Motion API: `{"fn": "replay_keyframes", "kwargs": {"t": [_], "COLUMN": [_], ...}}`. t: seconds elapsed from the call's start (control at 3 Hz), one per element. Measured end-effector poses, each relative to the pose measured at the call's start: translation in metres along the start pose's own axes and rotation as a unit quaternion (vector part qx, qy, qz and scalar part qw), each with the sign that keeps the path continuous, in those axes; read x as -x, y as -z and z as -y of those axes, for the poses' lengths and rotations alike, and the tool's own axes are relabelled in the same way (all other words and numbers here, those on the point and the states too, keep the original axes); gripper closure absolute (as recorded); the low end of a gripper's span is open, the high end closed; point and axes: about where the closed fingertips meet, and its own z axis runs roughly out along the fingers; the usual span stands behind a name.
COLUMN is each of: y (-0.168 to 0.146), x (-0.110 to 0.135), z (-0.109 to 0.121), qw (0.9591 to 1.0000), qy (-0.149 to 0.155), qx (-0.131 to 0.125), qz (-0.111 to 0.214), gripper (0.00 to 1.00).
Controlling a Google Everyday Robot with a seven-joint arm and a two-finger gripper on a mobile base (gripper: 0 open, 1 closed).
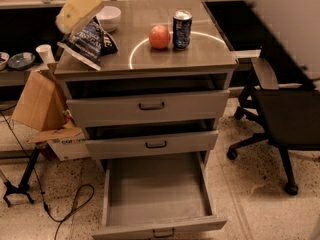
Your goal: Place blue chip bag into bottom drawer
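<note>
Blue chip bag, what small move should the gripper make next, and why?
Probably lower to the blue chip bag on the cabinet top. The gripper hovers open above the bag at the top's left edge, and the bottom drawer already stands open below.

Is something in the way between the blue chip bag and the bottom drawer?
Nothing visible. The gripper is in the air above the blue chip bag on the cabinet top's front left corner. The bottom drawer is pulled open below, reaching farther out than the two drawers above it.

Arm [84, 3] slanting down, end effector [68, 27] upper left
</note>
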Motion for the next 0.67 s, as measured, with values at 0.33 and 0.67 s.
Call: {"fn": "replay_keyframes", "kwargs": {"t": [0.33, 0.67], "y": [-0.096, -0.145], "x": [0.002, -0.005], "z": [0.007, 0.014], "qw": [0.9981, 0.9936], "qy": [-0.047, -0.079], "qx": [-0.039, -0.080], "qz": [0.005, 0.009], "gripper": [0.00, 0.00]}}
